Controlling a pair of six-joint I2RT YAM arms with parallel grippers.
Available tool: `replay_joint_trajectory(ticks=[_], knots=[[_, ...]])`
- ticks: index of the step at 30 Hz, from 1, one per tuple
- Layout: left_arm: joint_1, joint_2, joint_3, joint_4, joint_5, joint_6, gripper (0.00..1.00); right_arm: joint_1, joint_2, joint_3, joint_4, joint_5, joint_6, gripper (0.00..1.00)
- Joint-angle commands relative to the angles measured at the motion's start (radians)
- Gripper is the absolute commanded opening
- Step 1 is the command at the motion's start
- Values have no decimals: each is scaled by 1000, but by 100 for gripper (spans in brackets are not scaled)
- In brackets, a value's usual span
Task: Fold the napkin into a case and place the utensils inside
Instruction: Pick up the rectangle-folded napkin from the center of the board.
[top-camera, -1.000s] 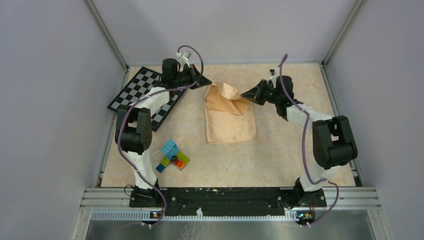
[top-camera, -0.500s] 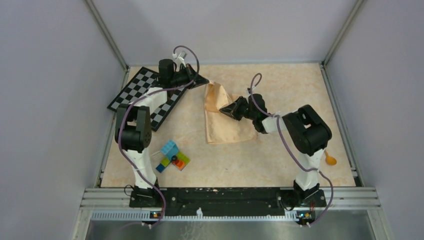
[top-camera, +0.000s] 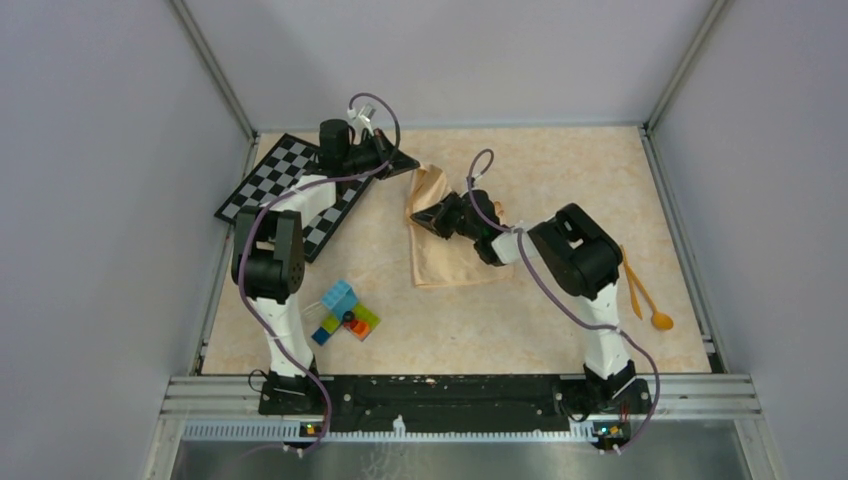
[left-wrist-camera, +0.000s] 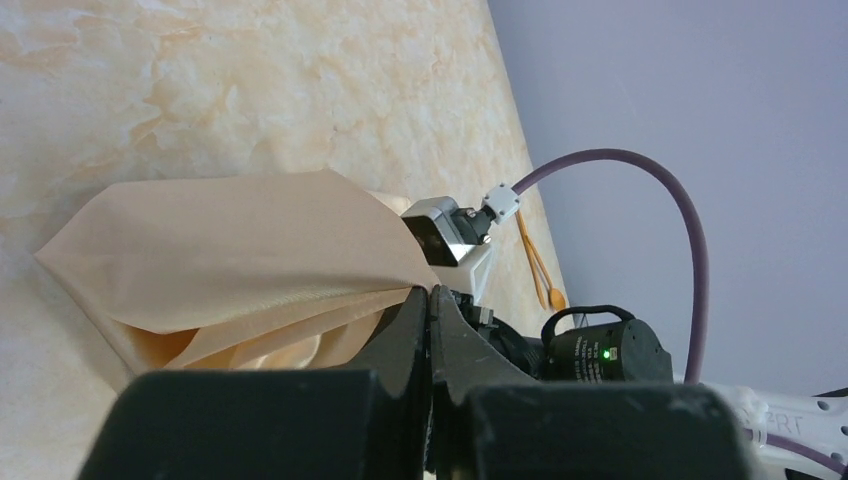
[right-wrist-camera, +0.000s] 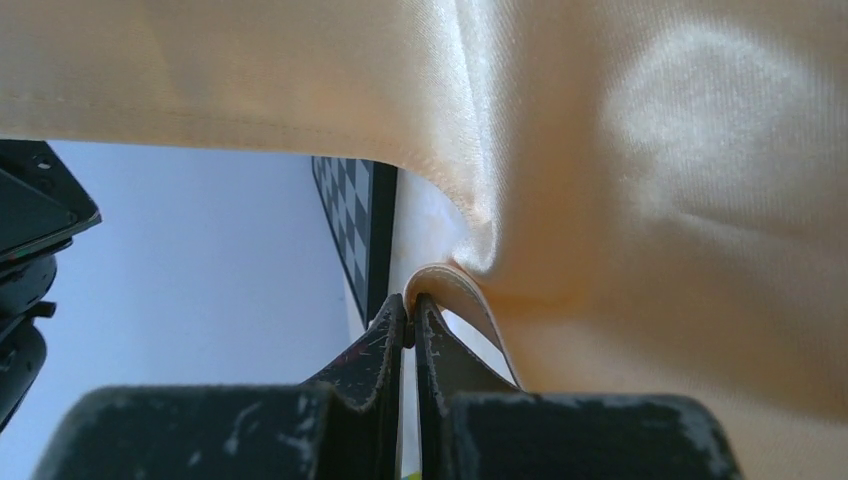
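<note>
Peach cloth napkin (top-camera: 445, 265) lies mid-table, partly folded. The left gripper (top-camera: 410, 167) pinches its far corner, and the right gripper (top-camera: 419, 217) is clamped on a lifted fold. Folding looks underway; next, lay that flap flat. The utensils (top-camera: 641, 288) sit far right.

- Robot lab cell: plain grey walls (top-camera: 100, 200) and metal posts (top-camera: 213, 75) box in a table (top-camera: 480, 330)
- Checkerboard (top-camera: 275, 185) at upper left
- Slotted rail (top-camera: 700, 385) along the bottom carries arm bases (top-camera: 290, 392)
</note>
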Motion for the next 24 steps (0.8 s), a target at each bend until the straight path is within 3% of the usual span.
replay_joint_trajectory(ticks=[1,9,12,18,24], knots=[[2,-13,-5,47,20,4,0,26,33,96,-25,93,-57,0],[3,-27,-15,29,31,13,0,22,39,118,-92,85,-110,0],[3,-60,-32,15,45,4,0,11,-28,108,-133,3,-130,0],[4,-194,-117,-138,-30,105,0,-22,-219,68,-438,-77,-336,0],[14,-327,-209,-261,-108,198,0,-29,-259,120,-731,-211,-568,0]])
